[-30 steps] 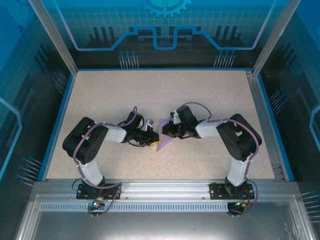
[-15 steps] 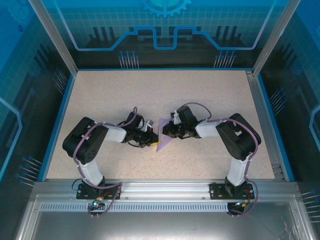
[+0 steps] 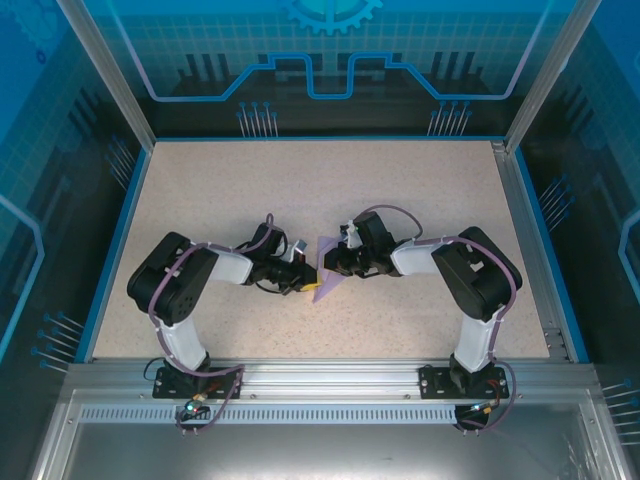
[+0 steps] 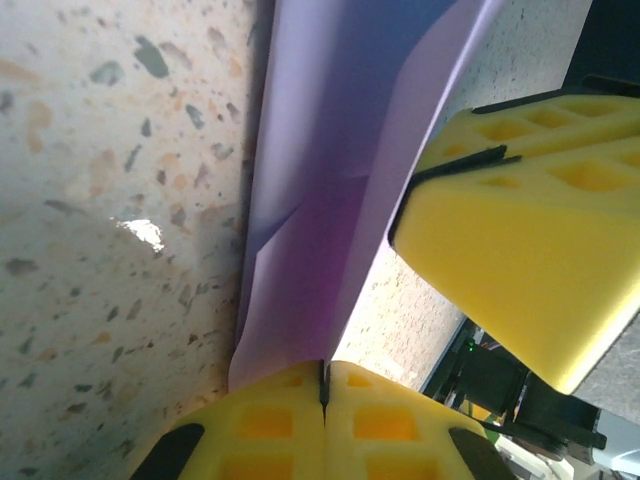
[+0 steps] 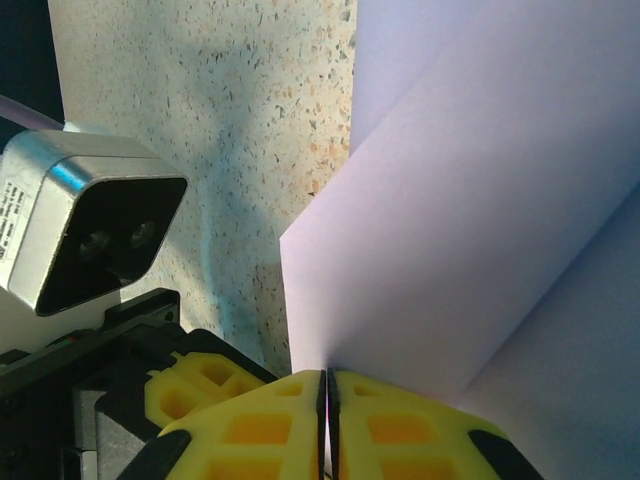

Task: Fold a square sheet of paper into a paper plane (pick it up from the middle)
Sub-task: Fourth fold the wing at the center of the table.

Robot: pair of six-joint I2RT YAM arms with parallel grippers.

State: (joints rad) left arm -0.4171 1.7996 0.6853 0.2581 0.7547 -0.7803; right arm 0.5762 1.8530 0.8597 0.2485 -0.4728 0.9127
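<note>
Far half of the table (image 3: 330,190) was bare — open passage there and along both side edges. Mid-table was blocked: left arm (image 3: 215,268) and right arm (image 3: 440,258) lay low across it, left gripper (image 3: 303,277) and right gripper (image 3: 336,262) nearly tip to tip, both pinched on the folded paper (image 3: 326,275) between them. Glass walls (image 3: 330,60) closed the far edge and sides.

Robotics lab cell: blue circuit-printed walls (image 3: 330,60) and silver aluminium posts (image 3: 107,75) enclose the speckled beige tabletop (image 3: 420,190) under the left gripper (image 3: 308,273).

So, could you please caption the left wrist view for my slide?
Left gripper shut on the creased lavender paper, speckled table behind.
</note>
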